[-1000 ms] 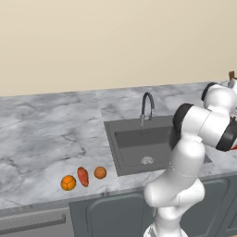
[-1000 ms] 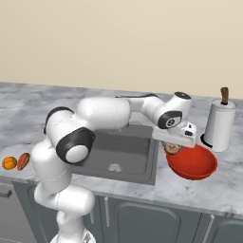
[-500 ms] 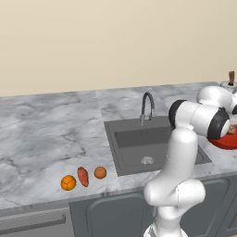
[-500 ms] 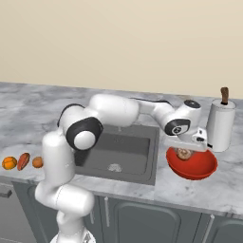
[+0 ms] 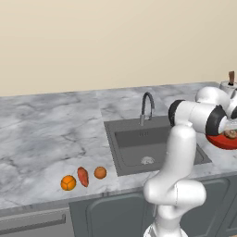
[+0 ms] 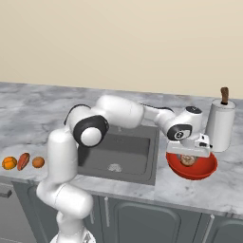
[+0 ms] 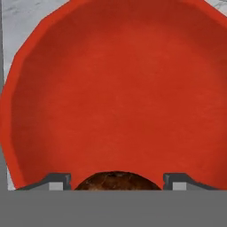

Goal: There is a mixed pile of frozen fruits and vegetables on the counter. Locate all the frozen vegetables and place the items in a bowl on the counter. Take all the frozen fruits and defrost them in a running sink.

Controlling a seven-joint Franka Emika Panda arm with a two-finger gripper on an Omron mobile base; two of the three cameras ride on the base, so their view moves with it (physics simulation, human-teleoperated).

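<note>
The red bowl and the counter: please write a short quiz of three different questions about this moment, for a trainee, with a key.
1. True or false: the gripper holds a brown lump over the red bowl.
2. Which items lie on the counter left of the sink?
A. two orange balls and a reddish oblong piece
B. three brown lumps
C. one red bowl
3. Fill in: right behind the bowl stands a white ____ with a brown knob.

Key: 1 true; 2 A, the orange balls with the reddish piece between them; 3 cylinder.
</note>
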